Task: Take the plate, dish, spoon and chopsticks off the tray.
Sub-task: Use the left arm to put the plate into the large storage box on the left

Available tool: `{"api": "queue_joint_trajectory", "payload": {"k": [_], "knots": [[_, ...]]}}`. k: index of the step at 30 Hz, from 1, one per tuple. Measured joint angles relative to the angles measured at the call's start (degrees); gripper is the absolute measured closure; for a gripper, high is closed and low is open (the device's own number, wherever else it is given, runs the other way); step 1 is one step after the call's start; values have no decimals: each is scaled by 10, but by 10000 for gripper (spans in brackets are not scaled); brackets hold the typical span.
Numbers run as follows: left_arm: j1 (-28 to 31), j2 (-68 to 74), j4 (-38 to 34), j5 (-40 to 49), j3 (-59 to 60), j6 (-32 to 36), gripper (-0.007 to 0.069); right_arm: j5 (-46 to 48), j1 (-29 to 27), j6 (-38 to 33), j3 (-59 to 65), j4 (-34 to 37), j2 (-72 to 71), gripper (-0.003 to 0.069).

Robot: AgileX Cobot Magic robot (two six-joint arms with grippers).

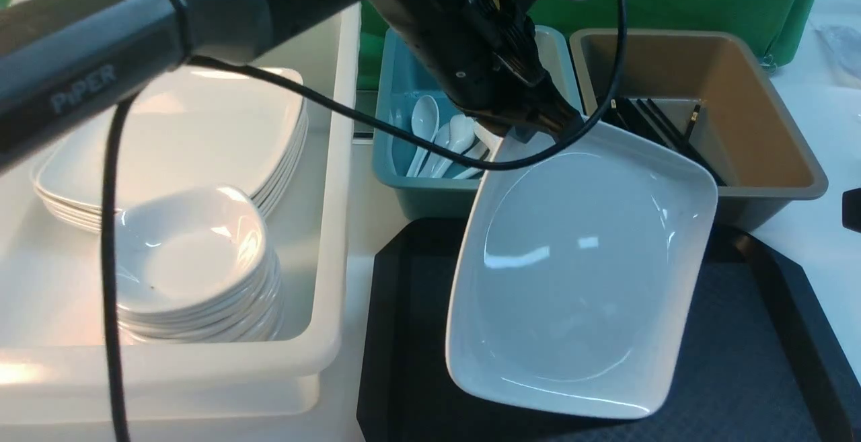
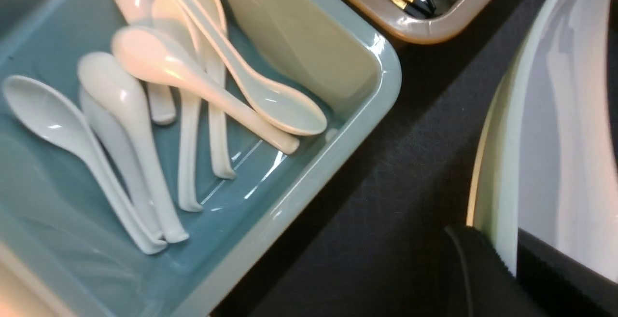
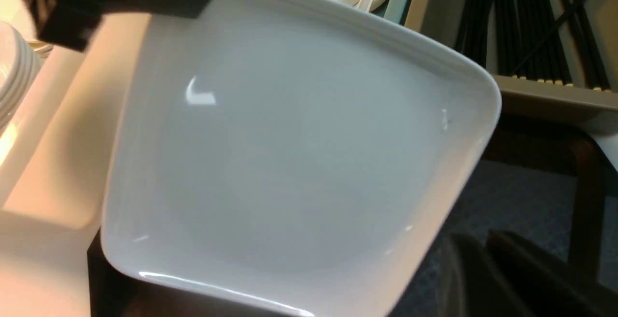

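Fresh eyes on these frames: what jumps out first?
The big white plate, tilted steeply over the black tray, its far rim pinched by the left gripper. Behind it sit a blue tub of spoons and a brown tub of chopsticks; to the left, a white bin holds stacked plates and dishes.

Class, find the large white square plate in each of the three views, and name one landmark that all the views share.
Front view: the plate is tilted, centre-right.
Left wrist view: only its rim and part of its face show, along the right edge.
Right wrist view: it fills the middle.
Shared landmark: the brown tub, beyond the plate.
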Motion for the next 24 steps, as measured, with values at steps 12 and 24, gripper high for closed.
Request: {"api": "queue_joint_trajectory", "payload": {"k": [12,24], "knots": [[0,-41,19,6,1,2,613,0,0,0,0,0,0,568],[0,-65,38,11,-7,2,612,0,0,0,0,0,0,557]]}}
